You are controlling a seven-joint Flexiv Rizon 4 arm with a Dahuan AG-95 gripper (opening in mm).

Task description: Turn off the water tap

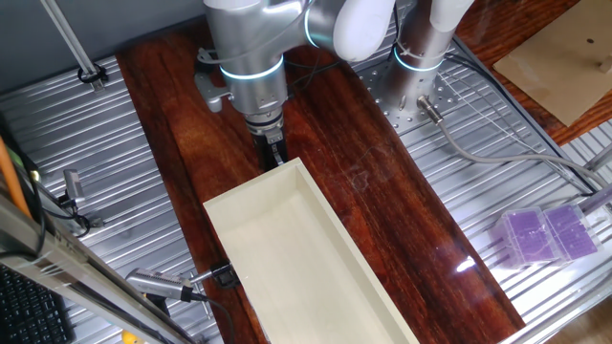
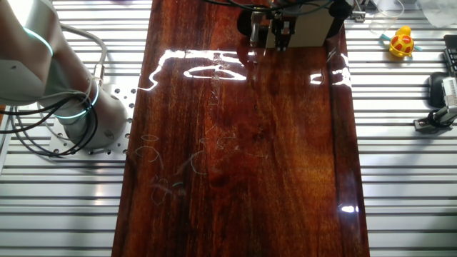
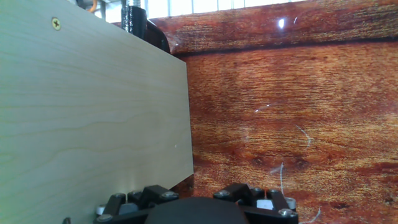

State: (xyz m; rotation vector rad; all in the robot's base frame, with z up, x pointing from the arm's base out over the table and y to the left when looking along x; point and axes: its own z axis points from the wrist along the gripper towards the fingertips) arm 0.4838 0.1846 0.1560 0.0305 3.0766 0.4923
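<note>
Nearest the hand camera, only the black knuckled base of the fingers (image 3: 196,202) shows along the bottom edge, so whether they stand apart or together cannot be told; in one fixed view the dark tips hang just at the end wall of the box, too small to read. Directly ahead of the hand is the pale wooden box (image 1: 306,253), a long open trough of smooth, faintly grained board with thin straight walls and a brass screw in its side panel. It lies on the worktop (image 2: 250,157), a dark red-brown, highly glossy wood slab that throws bright glare and carries faint scratches. Farthest off in the hand view, a black ribbed cylinder (image 3: 135,18) rises beyond the box's far corner; it may be part of the tap fitting, but that is a guess, since no tap can be clearly made out in any view. A black clamp (image 1: 224,277) sits at the worktop's edge by the box's wall, beside a metal handle-like part (image 1: 158,285), another possible location. To do this step well, I would judge the arm must first clear the box wall, travel along it toward the far end, and settle which part actually turns before closing, approaching square-on so the fingers seat evenly on a small, hard, probably slippery knob.
</note>
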